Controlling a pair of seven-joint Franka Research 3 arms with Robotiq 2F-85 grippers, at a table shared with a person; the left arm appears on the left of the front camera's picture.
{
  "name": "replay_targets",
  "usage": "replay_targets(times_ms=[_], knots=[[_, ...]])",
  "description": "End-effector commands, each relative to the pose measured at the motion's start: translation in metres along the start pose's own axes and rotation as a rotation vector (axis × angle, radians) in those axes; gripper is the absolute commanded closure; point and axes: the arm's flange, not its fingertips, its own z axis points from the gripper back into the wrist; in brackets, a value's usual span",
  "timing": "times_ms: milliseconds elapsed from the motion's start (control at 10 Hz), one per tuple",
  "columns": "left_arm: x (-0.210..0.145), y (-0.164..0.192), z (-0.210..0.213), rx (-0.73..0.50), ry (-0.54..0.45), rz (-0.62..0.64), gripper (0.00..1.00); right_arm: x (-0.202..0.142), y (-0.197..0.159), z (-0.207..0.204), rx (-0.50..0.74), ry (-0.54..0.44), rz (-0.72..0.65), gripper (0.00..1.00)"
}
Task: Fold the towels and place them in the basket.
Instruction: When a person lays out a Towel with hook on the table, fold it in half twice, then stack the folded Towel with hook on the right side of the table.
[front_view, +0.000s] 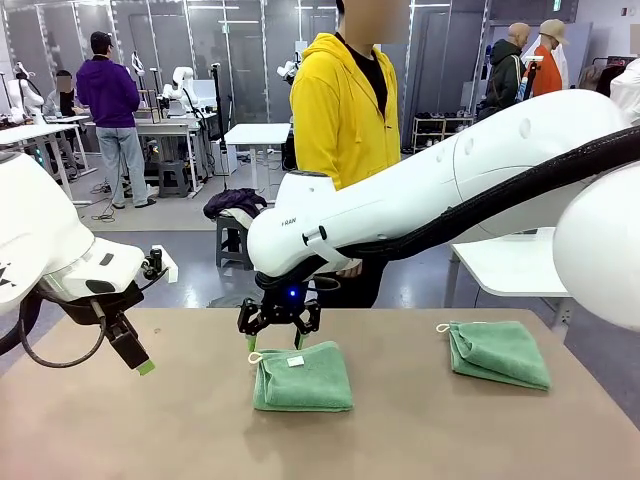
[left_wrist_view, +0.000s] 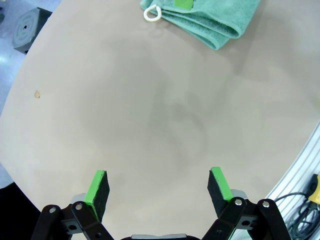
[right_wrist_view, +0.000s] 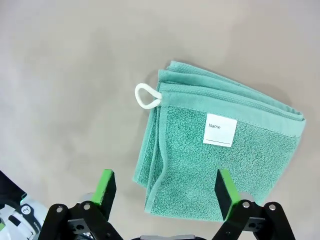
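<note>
Towels of mint-green terry cloth lie folded on the tan table: one folded towel at lower centre of the front view, directly under the right gripper, whose jaws stand wide apart and hold nothing. In the right wrist view the green pads flank the near edge of this towel without touching it; its white name tag faces up and its white cord loop lies at its left corner. A second folded towel rests at the right of the front view, well apart. At lower left the left gripper hangs above bare table, jaws open and empty; the left wrist view shows the first towel at the upper edge.
</note>
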Motion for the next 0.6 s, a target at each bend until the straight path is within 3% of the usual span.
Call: replay_targets(times_ms=[0,500], knots=[[0.0005,-0.0016,-0.0012,0.005,0.005,0.015,0.00,0.0013,-0.0007,0.0003,-0.012,-0.004,0.005,0.00],[0.0005,-0.0016,-0.0012,0.005,0.005,0.015,0.00,0.0013,-0.0007,0.0003,-0.012,-0.004,0.005,0.00]])
